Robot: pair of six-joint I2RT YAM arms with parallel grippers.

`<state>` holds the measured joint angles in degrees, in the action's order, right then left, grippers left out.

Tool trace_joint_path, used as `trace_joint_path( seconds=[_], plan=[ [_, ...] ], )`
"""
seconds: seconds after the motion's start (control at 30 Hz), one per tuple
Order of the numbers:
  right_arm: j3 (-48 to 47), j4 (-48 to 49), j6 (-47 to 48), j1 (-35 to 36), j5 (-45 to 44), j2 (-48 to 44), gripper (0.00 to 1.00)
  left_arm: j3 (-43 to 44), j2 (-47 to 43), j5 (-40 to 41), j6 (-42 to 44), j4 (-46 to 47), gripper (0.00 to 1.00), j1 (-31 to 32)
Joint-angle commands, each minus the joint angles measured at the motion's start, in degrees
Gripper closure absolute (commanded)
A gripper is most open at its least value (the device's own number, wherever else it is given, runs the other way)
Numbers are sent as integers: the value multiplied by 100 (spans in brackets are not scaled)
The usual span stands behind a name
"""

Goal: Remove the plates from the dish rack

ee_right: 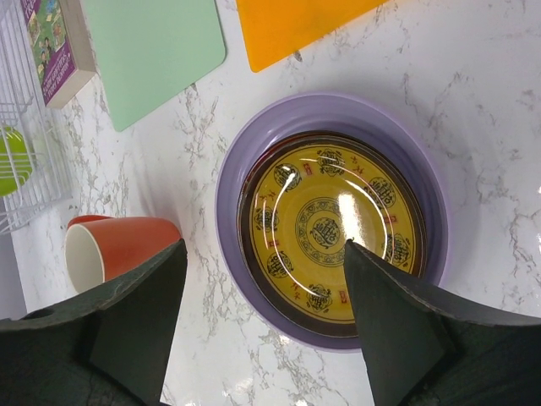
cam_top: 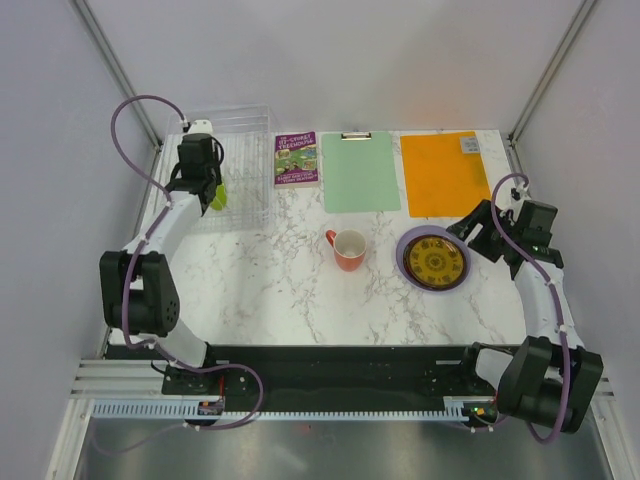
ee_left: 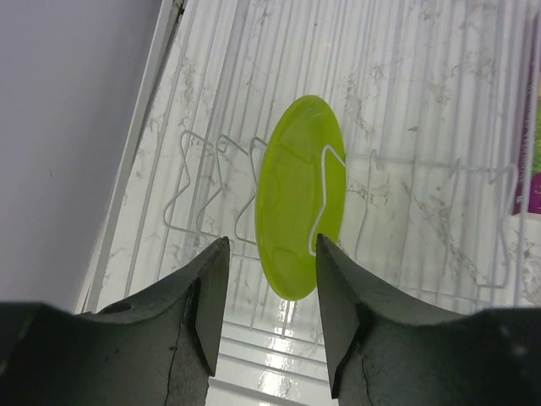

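**Green plate's the one to grab**

Nearest you, the right gripper (ee_right: 266, 249) hangs wide open and empty over the dark yellow-patterned plate (ee_right: 330, 224), which sits in the lavender plate (ee_right: 232, 169). Further back, the lime green plate (ee_left: 296, 194) stands on edge in the dish rack (cam_top: 250, 190). The left gripper (ee_left: 269, 245) has its jaws apart, just short of it. The plate looks light, stiff and slick, so pinch the rim facing you squarely.

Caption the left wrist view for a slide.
Open left gripper at the lime green plate, standing on edge in the dish rack.
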<state>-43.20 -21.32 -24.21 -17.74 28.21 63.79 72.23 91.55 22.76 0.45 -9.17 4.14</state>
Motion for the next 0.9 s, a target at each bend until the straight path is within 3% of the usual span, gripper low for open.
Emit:
trace_joint_path(
  seconds=[0.0,0.23,0.33,0.43,0.5,0.7,0.87],
  plan=[
    [-4,242,39,7,45,133,18,257,460,501,-54,512,48,-54],
    [22,304,118,7,62,388,17,345,987,896,-54,723,48,-98],
    [31,330,135,16,88,485,17,415,1172,800,-71,724,53,-150],
    [48,339,153,7,106,556,17,441,1286,572,-89,741,74,-177],
    [49,357,162,7,115,591,17,459,1322,326,-150,732,96,-194],
    [75,348,171,16,185,565,18,477,1340,-52,-221,732,98,-238],
    [92,330,136,16,194,468,18,389,769,52,-142,680,98,-203]
  ],
)
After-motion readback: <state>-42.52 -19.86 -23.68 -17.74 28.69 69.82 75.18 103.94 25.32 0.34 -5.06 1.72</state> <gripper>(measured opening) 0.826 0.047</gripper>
